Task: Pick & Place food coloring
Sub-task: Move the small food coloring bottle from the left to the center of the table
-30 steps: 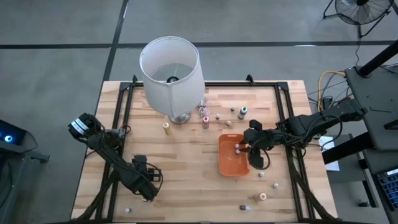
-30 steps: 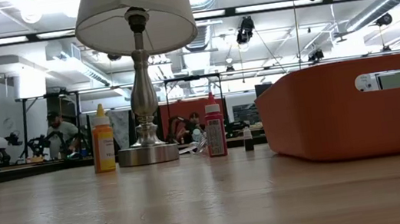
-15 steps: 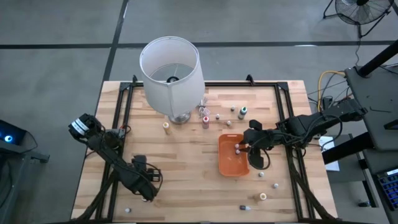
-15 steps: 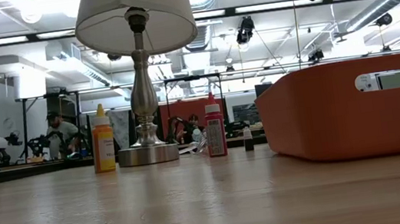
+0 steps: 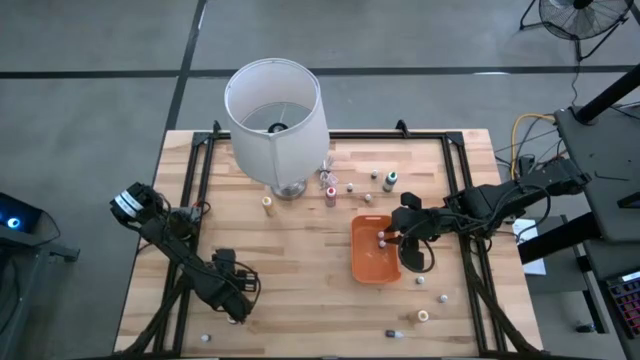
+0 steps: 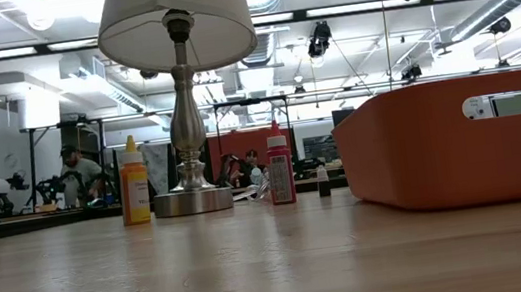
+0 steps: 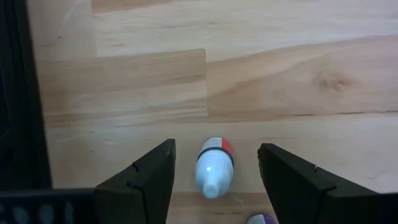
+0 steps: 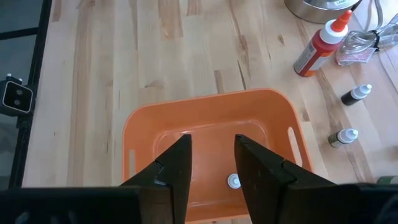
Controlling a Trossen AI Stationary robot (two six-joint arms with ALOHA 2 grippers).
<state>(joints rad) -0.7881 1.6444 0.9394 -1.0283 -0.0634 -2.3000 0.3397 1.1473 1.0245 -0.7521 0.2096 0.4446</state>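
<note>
While the right gripper (image 5: 392, 240) is hanging over the orange tray (image 5: 366, 268), fingers slightly parted and empty, the left gripper (image 7: 214, 180) is straddling a standing red-banded bottle (image 7: 213, 167), half open.

My right gripper (image 5: 392, 238) hangs over the right rim of the tray (image 5: 368, 265), which sits right of the table's (image 5: 300, 290) middle; two bottles stand inside it. The lamp (image 5: 276, 110) stands near the far edge, with more bottles (image 5: 330, 193) between it and the tray. My left gripper (image 5: 237, 312) is low at the near-left edge, a standing bottle (image 7: 214, 167) between its fingers.
</note>
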